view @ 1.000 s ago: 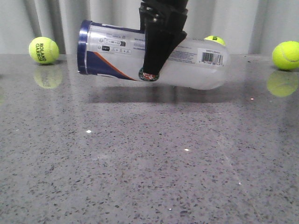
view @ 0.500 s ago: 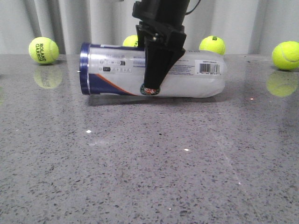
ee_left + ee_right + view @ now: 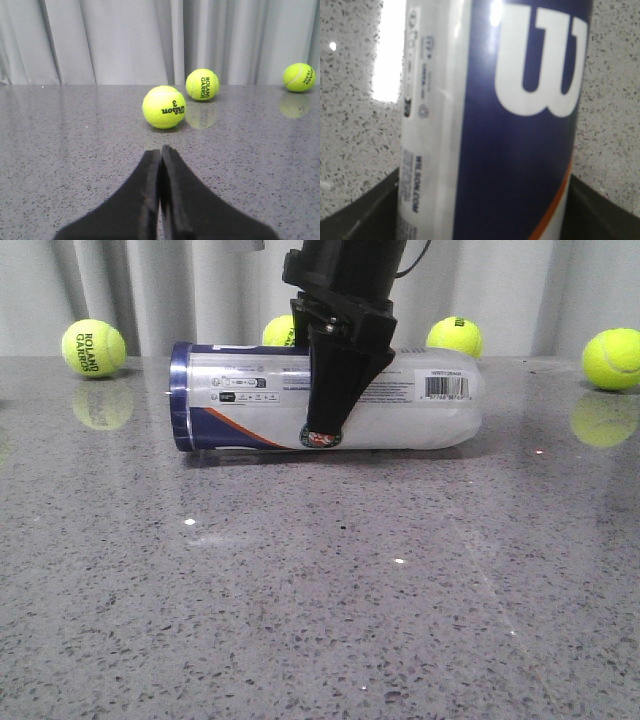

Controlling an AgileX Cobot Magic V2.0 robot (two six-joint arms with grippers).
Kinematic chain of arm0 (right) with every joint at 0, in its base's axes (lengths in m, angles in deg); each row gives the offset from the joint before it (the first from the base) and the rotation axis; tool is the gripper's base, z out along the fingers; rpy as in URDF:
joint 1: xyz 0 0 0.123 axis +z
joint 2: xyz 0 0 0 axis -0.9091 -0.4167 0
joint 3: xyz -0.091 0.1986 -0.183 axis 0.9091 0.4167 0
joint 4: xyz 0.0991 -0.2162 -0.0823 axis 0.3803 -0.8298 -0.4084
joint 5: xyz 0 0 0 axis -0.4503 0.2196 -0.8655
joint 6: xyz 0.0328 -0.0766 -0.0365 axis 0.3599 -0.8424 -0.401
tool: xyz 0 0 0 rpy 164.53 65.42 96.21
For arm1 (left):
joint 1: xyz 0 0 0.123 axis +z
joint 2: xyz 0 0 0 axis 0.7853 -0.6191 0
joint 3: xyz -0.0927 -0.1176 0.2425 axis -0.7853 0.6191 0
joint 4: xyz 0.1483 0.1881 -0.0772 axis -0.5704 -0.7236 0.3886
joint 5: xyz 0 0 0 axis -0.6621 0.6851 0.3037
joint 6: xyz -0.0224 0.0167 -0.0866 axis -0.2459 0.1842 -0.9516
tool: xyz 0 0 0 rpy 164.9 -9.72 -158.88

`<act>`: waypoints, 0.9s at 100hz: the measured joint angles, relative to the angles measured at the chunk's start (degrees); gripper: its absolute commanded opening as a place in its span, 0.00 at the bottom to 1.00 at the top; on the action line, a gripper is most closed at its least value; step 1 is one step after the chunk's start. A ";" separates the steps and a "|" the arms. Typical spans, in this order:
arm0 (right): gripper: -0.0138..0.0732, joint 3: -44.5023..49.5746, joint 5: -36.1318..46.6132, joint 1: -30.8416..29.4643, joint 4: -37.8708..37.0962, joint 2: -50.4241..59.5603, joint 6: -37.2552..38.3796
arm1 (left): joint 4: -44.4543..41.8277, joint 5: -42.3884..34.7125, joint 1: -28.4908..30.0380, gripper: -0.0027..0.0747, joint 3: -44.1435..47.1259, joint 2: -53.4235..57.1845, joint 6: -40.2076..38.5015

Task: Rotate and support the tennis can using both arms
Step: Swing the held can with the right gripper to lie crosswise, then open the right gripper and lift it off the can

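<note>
Lying on its side across the middle of the front view, the tennis can (image 3: 400, 405) rests on the grey speckled table (image 3: 320, 600), navy rim toward frame left. The right gripper (image 3: 322, 430) descends from the top centre, clamped around its midsection. Four tennis balls (image 3: 93, 348) sit along the back edge. Left wrist view: the left gripper (image 3: 161, 152) has its fingers pressed together, holding nothing. Right wrist view: the can fills the frame between dark fingers (image 3: 362, 212).
</note>
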 measured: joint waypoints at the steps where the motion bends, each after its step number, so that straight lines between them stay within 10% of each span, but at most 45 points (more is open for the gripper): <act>1: 0.76 0.00 0.00 0.00 0.25 0.00 0.00 | 0.00 0.00 0.00 0.01 0.00 0.00 0.00; 90: 0.92 0.00 0.12 0.00 3.35 -0.13 5.19 | 0.00 0.00 0.00 0.01 0.00 0.00 0.00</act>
